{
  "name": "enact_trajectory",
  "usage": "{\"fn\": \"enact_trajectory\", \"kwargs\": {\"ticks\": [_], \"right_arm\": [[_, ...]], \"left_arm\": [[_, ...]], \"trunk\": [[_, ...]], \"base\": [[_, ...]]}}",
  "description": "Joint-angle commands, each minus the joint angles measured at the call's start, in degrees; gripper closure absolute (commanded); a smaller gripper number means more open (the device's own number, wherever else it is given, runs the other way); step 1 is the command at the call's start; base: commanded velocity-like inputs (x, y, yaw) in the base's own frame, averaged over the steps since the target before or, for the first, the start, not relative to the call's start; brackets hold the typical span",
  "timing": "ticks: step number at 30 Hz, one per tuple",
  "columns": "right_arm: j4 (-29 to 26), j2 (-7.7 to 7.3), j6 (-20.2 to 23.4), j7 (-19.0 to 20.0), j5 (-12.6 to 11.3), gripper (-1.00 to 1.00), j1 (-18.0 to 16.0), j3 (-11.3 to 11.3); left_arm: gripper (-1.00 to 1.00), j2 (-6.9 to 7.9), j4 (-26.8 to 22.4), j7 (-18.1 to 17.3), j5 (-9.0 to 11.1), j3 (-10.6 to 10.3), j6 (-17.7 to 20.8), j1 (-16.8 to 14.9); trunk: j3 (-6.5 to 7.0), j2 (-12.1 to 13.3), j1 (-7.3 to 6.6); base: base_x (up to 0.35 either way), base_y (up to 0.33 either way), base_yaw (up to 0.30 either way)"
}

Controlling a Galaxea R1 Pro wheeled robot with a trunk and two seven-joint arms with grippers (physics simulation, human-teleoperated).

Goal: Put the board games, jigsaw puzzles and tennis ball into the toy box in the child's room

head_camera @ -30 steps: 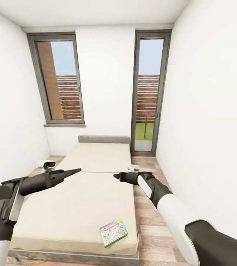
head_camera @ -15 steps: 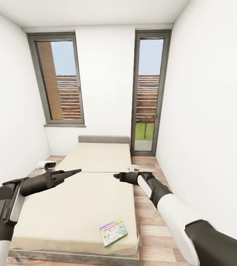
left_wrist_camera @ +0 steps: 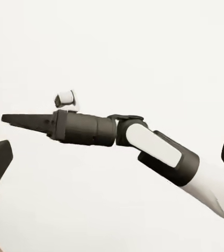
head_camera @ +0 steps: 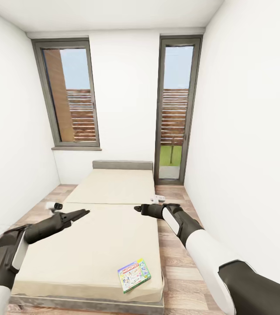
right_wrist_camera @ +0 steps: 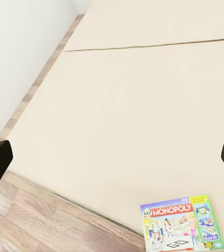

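Note:
A white, green and blue Monopoly board game [head_camera: 134,274] lies flat on the bed [head_camera: 109,186], near the mattress's front right corner. It also appears in the right wrist view as the board game [right_wrist_camera: 181,226]. My right gripper [head_camera: 137,208] hovers open over the bed's right half, well beyond the box. My left gripper [head_camera: 85,212] hangs open over the bed's left side with nothing in it. The left wrist view looks across at the right gripper [left_wrist_camera: 9,119] against the white wall. The table and the toy box are out of view.
A grey-framed window [head_camera: 72,96] and a tall glass door [head_camera: 174,109] stand in the far wall. White walls close in on both sides. Narrow strips of wood floor run along the bed's left [head_camera: 48,201] and right [head_camera: 174,253].
My left arm has dropped lower and swung back toward the left over the bed. The right arm and the board game have stayed put.

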Motion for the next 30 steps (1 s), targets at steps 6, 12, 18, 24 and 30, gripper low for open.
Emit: {"fn": "enact_trajectory", "kwargs": {"ticks": [6, 12, 18, 24, 30], "right_arm": [[-0.1, 0.0, 0.2, 0.1, 0.1, -1.0, 0.0, 0.0], [-0.1, 0.0, 0.1, 0.1, 0.1, -1.0, 0.0, 0.0], [-0.2, 0.0, 0.2, 0.1, 0.1, -1.0, 0.0, 0.0], [-0.3, 0.0, 0.3, 0.1, 0.2, -1.0, 0.1, -0.3], [-0.3, 0.0, 0.3, 0.1, 0.2, -1.0, 0.1, -0.5]], "left_arm": [[-1.0, 1.82, 6.6, 0.7, -0.1, 0.7, -1.5, -0.3], [-1.0, 2.39, 10.7, 2.0, -0.2, 0.9, -2.2, -0.1], [-1.0, 2.16, 16.6, 3.3, -0.3, 0.8, -6.7, 0.2], [-1.0, 0.88, 23.2, 6.9, -0.3, 0.9, -9.3, 0.2], [-1.0, -1.29, 24.7, 12.9, -0.1, 1.1, -9.7, 0.2]], "trunk": [[-0.02, 0.0, 0.02], [-0.02, 0.0, 0.02], [-0.02, 0.0, 0.02], [-0.02, 0.0, 0.02], [-0.02, 0.0, 0.02]], "base": [[0.0, 0.0, 0.0], [0.0, 0.0, 0.0], [0.0, 0.0, 0.0], [0.0, 0.0, 0.0], [0.0, 0.0, 0.0]]}}
